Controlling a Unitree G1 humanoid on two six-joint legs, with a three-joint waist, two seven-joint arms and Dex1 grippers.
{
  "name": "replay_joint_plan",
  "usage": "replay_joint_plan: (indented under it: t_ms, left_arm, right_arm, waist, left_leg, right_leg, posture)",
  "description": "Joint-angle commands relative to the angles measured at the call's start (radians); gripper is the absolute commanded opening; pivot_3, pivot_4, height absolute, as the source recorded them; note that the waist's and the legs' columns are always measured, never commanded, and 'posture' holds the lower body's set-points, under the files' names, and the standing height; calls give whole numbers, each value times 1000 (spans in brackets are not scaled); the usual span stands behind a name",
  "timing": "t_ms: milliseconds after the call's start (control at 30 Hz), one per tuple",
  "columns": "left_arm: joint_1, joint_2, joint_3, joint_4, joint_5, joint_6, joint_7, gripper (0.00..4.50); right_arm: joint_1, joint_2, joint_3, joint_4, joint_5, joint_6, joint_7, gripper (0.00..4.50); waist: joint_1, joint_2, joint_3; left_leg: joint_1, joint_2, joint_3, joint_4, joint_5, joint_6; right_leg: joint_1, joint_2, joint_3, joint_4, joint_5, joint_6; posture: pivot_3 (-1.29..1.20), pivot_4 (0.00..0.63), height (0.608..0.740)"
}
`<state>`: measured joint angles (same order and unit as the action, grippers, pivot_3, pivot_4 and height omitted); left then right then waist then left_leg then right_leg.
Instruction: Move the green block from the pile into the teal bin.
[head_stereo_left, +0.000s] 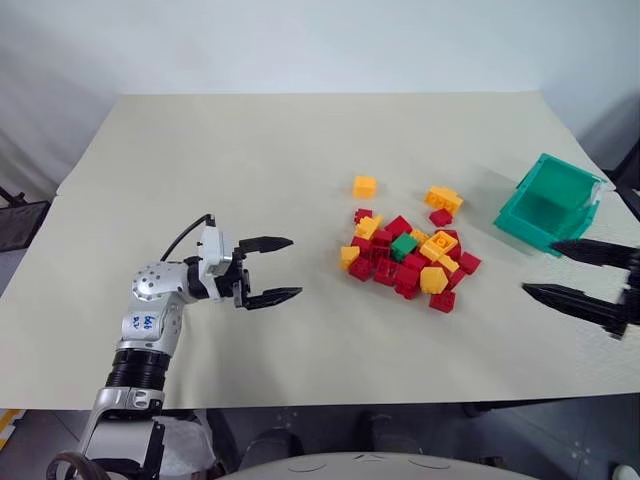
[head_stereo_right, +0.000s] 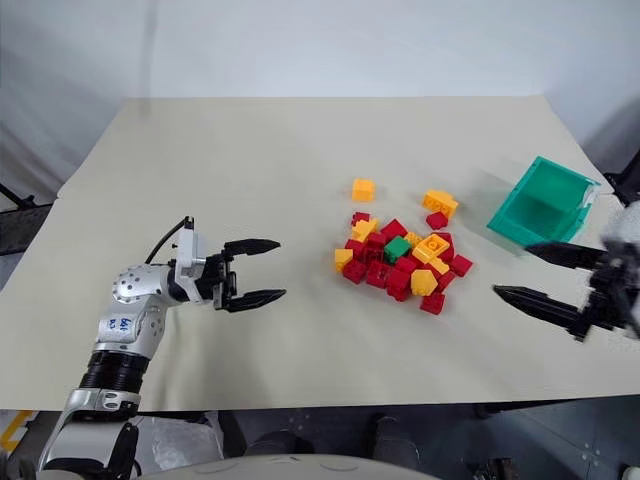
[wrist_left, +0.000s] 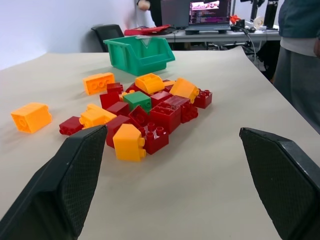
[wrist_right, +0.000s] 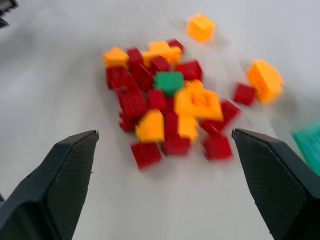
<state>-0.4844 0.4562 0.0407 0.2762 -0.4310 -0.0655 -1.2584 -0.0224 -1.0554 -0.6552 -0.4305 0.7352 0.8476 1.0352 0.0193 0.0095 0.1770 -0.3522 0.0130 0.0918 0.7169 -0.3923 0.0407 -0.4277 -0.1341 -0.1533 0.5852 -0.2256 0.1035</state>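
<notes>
The green block (head_stereo_left: 404, 246) lies on top of the pile (head_stereo_left: 408, 260) of red and yellow-orange bricks in the middle of the table; it also shows in the wrist views (wrist_left: 137, 99) (wrist_right: 168, 81). To the right of the pile stands the teal bin (head_stereo_left: 551, 202), tilted, its hollow showing no bricks. My left gripper (head_stereo_left: 274, 271) is open, held level left of the pile, pointing at it. At the right edge, just in front of the bin, my right gripper (head_stereo_left: 568, 271) is open with nothing between its fingers.
A lone yellow-orange brick (head_stereo_left: 364, 186) and a small group of an orange and a red brick (head_stereo_left: 443, 203) lie behind the pile. The cream table (head_stereo_left: 250, 160) is bare to the left and back. A person (wrist_left: 300, 55) stands beside the table's near side.
</notes>
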Motion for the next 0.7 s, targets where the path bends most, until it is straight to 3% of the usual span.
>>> replay_joint_plan:
  t_ms: [33,167,267,467,700]
  left_arm:
    - [-1,4,9,-42,-14,-2,4,4500]
    - [1,-4,5,-47,-12,-5,8,4500]
    - [8,-13,1,-54,-11,-12,11,4500]
    - [37,-34,-8,-82,-11,-25,28,4500]
    - [70,-51,-12,-118,-10,-36,51,4500]
  right_arm:
    - [-157,-20,203,-13,-14,36,-96,4474]
    - [-368,-33,513,57,-110,113,-128,4474]
    - [-561,42,716,193,-236,73,-139,4474]
    - [-852,207,954,525,-439,23,-135,4474]
    - [-980,298,1095,750,-588,-38,-42,4474]
  waist:
    - [0,0,0]
    - [2,0,0]
    - [2,0,0]
    - [-6,1,0]
    - [-14,1,0]
  left_leg:
    - [0,0,0,0,0,0]
    - [-1,0,0,0,0,-1]
    - [-3,0,0,0,0,-1]
    - [-4,0,1,0,0,-1]
    - [-6,0,2,0,0,-1]
  right_leg:
    - [0,0,0,0,0,0]
    - [-1,0,0,0,0,-1]
    - [-2,0,-1,-1,0,-1]
    - [-3,1,-3,-1,0,0]
    - [-3,2,-6,-1,0,0]
  posture:
    - [0,150,740]
    - [0,150,740]
    - [0,150,740]
    - [0,150,740]
    - [0,150,740]
